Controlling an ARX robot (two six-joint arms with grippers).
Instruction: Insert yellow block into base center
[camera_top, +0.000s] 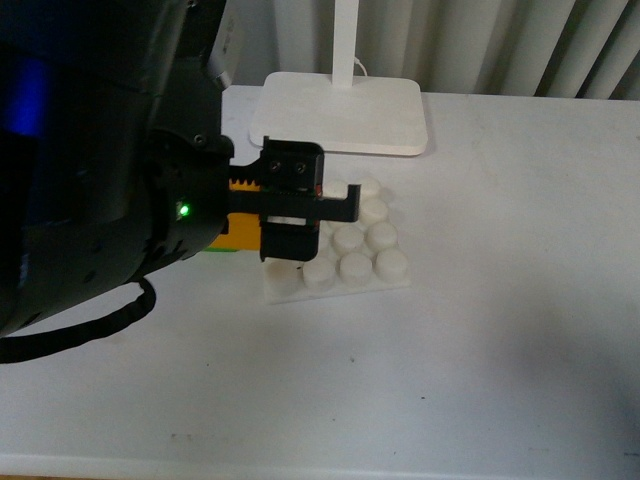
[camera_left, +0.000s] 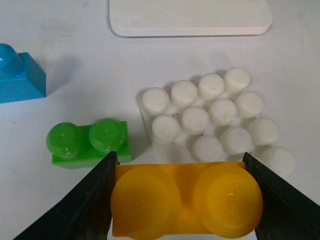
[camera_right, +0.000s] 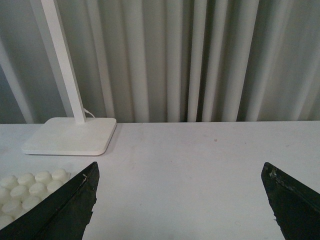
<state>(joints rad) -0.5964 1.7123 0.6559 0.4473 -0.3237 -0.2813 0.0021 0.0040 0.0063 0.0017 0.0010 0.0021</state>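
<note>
White table (camera_top: 480, 350) fills the front view. Lamp foot (camera_top: 345, 112) at top centre. Left gripper (camera_top: 295, 205), mid-frame, pinches the yellow block (camera_left: 186, 200) by its ends, over the left part of the base (camera_top: 360, 255); cannot tell if they touch. Right gripper (camera_right: 180, 167) spread wide, nothing between the fingers. Left wrist view: green brick (camera_left: 90, 142) at left of the yellow block, blue brick (camera_left: 17, 75) at the upper left edge.
</note>
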